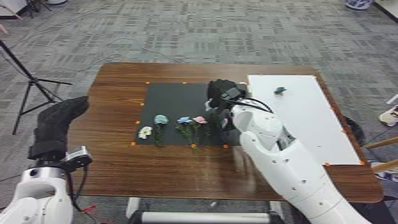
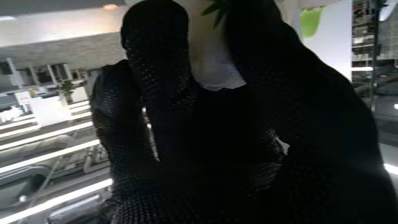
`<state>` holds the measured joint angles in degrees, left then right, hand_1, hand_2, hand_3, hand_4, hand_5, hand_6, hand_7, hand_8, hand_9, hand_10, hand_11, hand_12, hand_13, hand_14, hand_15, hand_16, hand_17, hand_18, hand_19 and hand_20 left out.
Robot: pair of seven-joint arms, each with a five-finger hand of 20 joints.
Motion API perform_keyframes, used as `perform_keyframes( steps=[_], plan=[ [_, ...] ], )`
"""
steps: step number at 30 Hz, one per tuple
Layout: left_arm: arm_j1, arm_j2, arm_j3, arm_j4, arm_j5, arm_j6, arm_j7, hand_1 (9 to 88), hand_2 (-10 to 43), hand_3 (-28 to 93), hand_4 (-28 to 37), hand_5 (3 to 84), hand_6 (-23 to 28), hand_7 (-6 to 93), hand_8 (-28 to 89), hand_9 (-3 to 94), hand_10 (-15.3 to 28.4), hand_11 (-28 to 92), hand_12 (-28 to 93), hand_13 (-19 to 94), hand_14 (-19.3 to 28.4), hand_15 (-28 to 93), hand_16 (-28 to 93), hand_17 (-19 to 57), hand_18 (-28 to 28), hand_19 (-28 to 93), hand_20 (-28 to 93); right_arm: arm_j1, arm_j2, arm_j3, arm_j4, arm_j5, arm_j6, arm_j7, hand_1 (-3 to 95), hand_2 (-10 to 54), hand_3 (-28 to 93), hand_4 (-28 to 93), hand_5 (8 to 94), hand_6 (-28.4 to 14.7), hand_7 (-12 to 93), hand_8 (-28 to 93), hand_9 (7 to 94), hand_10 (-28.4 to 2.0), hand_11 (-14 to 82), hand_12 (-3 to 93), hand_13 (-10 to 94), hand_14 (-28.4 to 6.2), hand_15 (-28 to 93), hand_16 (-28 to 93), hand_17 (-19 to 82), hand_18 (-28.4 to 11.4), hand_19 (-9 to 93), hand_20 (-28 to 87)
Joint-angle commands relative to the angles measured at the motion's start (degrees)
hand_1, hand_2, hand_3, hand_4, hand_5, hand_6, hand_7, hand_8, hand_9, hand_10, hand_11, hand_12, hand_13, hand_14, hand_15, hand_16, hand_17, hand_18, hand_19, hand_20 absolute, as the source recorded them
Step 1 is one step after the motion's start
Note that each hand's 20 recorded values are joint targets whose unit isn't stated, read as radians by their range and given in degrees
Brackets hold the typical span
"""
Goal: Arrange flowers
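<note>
Even light, table (image 1: pixel 178 172) sheen, glaring white streaks (image 2: pixel 53 201)

You've a thin black tripod (image 1: pixel 34 79) beyond the brown wooden table's (image 1: pixel 114 102) left edge, on grey patterned carpet (image 1: pixel 178 35).

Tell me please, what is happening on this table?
A robot seems to be arranging flowers. Its right robot hand, over the black mat, holds a pale thing; I cannot tell what it is. On the mat lie a white flower, a light blue flower, a blue flower and a pink flower. The left robot hand hangs open.
</note>
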<state>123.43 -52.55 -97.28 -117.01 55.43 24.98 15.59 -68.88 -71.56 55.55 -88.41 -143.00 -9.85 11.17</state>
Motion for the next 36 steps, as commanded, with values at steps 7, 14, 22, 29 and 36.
perform_keyframes(
  steps=[7, 14, 22, 29, 36],
  plan=[
    [-0.2, -0.41, 0.39, 0.22, 0.18, -0.71, -0.01, 24.5, 6.4, 69, -28.3, 51.5, 3.3, 18.8, -8, 48.8, 13.4, 22, 11, 36, 16.5, 19, -2, 4.1, 10.2, 6, 14, 1.4, -2.2, -0.2, 6.8, -4.9, 13.0, -1.8, 60.0, -9.5, 61, -22, 78.5, 3.3, 22, -1, 84.7, -9.4, 3.4, 25.2, 75, -9.0, 48, 39, 39, -21.1, 76, 55],
    [-0.6, -0.38, 0.54, 0.4, 0.33, -1.11, -0.26, 24.6, 6.5, 69, -28.3, 51.5, 3.3, 18.8, -8, 48.8, 13.4, 22, 11, 36, 16.5, 19, -2, 4.1, 10.2, 6, 14, 1.4, -1.7, 0.0, 5.5, -3.8, 10.0, -1.0, 58.9, -9.5, 62, -21, 77.8, 3.3, 22, -1, 83.9, -9.3, 4.1, 24.6, 75, -9.3, 50, 37, 39, -21.4, 77, 55],
    [-0.7, -0.4, 0.65, 0.35, 0.23, -0.64, -0.23, 24.6, 6.3, 69, -28.3, 51.5, 3.4, 18.7, -8, 48.7, 13.3, 22, 11, 36, 16.5, 19, -2, 4.1, 10.2, 6, 14, 1.1, -1.0, 0.3, 4.7, -4.2, 6.7, -1.3, 55.2, -9.5, 61, -20, 73.0, 0.9, 21, -1, 76.7, -10.9, 11.1, 18.3, 73, -9.8, 52, 34, 37, -21.6, 77, 55],
    [-0.6, -0.43, 0.47, 0.33, 0.22, -0.76, -0.21, 25.1, 5.8, 69, -28.2, 51.5, 3.3, 18.8, -8, 48.7, 13.3, 22, 11, 36, 16.5, 19, -2, 4.1, 10.2, 6, 14, 1.0, 0.3, 1.2, 2.9, -4.1, 1.8, -2.0, 52.0, -9.5, 66, -21, 65.5, 0.1, 21, -2, 69.1, -11.2, 13.4, 14.3, 69, -10.3, 53, 34, 36, -21.0, 75, 55],
    [0.0, -0.54, 0.12, 0.05, 0.32, -0.73, -0.13, 25.7, 5.1, 69, -28.0, 51.4, 3.4, 18.8, -8, 48.6, 13.4, 22, 11, 36, 16.4, 19, -2, 4.1, 10.2, 6, 14, 0.6, 1.8, 2.2, 1.1, -4.2, -3.1, -3.0, 48.0, -9.5, 71, -22, 59.6, -1.1, 21, -13, 62.8, -12.2, 12.7, 14.2, 66, -10.8, 55, 33, 34, -20.9, 75, 55]
  ],
)
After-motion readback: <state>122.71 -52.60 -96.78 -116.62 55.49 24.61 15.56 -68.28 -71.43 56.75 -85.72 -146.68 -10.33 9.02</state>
